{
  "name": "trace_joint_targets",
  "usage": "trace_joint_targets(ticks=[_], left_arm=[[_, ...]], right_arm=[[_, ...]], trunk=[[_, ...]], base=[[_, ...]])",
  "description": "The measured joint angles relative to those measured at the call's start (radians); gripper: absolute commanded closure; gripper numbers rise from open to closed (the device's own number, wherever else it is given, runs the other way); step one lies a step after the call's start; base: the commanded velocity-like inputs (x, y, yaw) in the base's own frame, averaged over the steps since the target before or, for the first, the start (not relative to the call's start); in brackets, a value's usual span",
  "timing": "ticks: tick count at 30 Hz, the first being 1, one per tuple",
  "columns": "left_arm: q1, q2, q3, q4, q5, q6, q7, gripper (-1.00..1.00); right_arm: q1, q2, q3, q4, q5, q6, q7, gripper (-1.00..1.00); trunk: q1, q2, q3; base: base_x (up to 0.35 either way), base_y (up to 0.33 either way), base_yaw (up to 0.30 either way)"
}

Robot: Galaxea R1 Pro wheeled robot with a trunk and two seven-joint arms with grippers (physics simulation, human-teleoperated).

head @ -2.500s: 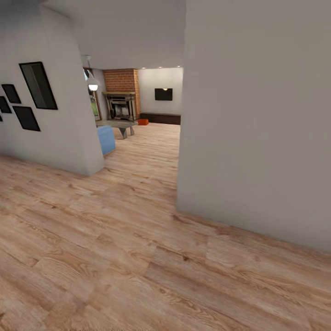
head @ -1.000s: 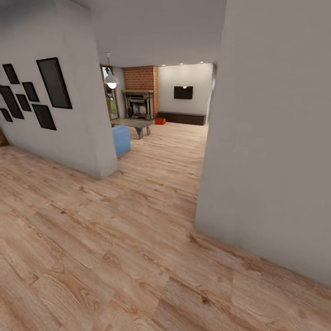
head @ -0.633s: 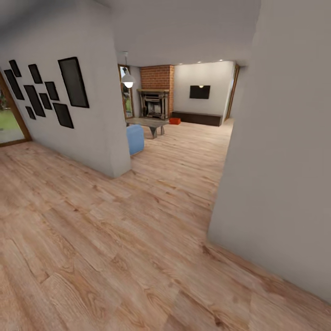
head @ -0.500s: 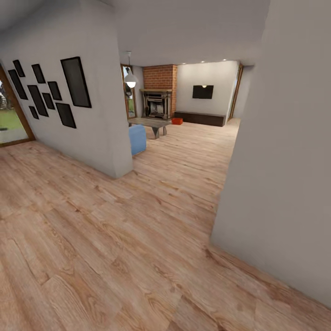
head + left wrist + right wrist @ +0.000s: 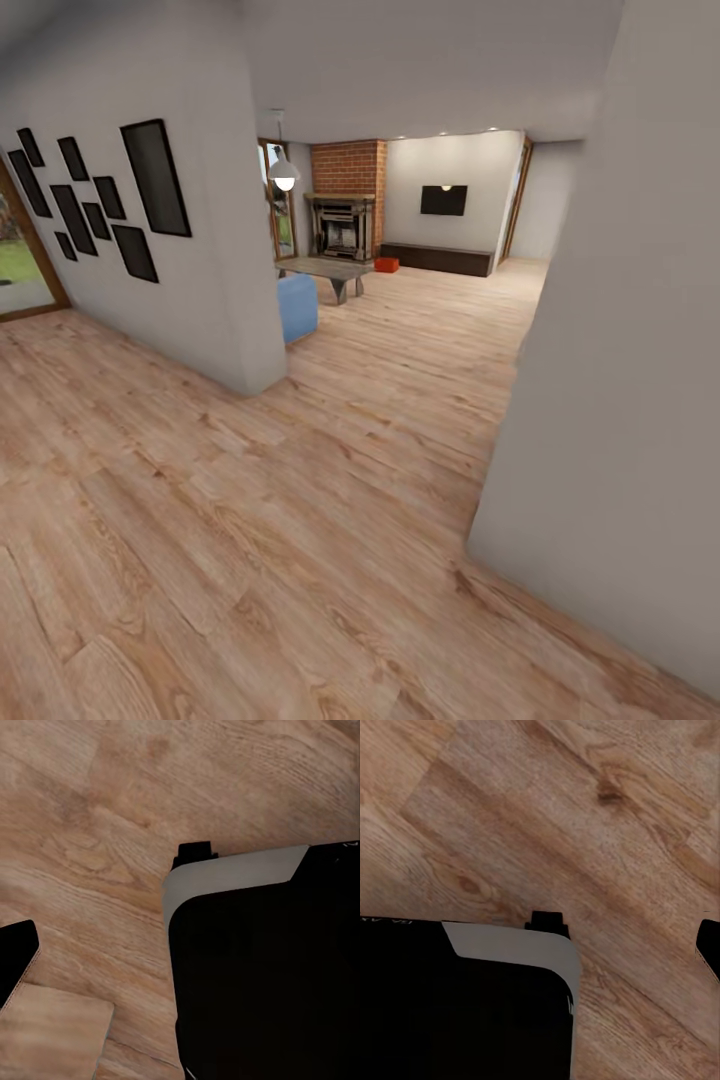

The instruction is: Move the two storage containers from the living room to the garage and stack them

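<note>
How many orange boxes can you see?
1. One storage container sits far off on the living room's wood floor, between the low table and the long dark cabinet. A second may be hidden.

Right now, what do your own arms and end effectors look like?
Little of me can be made out. The left wrist view has a large matte black body with a pale grey rounded rim and a small black tab, above wood planks. The right wrist view has a matching shape. I cannot tell which part of me it is.
</note>
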Motion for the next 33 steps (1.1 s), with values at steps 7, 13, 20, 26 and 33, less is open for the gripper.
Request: trace_joint_targets(ticks=[7,13,20,26,33], left_arm=[[0.0,0.0,0.0,0.0,0.0,0.0,0.0,-1.0],[0.0,0.0,0.0,0.0,0.0,0.0,0.0,-1.0],[0.0,0.0,0.0,0.0,0.0,0.0,0.0,-1.0],[0.0,0.0,0.0,0.0,0.0,0.0,0.0,-1.0],[0.0,0.0,0.0,0.0,0.0,0.0,0.0,-1.0]], right_arm=[[0.0,0.0,0.0,0.001,0.001,0.0,0.0,-1.0],[0.0,0.0,0.0,0.002,0.002,0.0,0.0,-1.0],[0.0,0.0,0.0,0.002,0.002,0.0,0.0,-1.0],[0.0,0.0,0.0,0.002,0.002,0.0,0.0,-1.0],[0.0,-0.003,0.0,0.002,0.001,0.002,0.002,-1.0]], trunk=[[0.0,0.0,0.0],[0.0,0.0,0.0],[0.0,0.0,0.0],[0.0,0.0,0.0],[0.0,0.0,0.0]], base=[[0.341,0.068,0.0],[0.341,0.137,0.0],[0.341,0.149,0.0],[0.341,0.15,0.0],[0.341,0.147,0.0]])
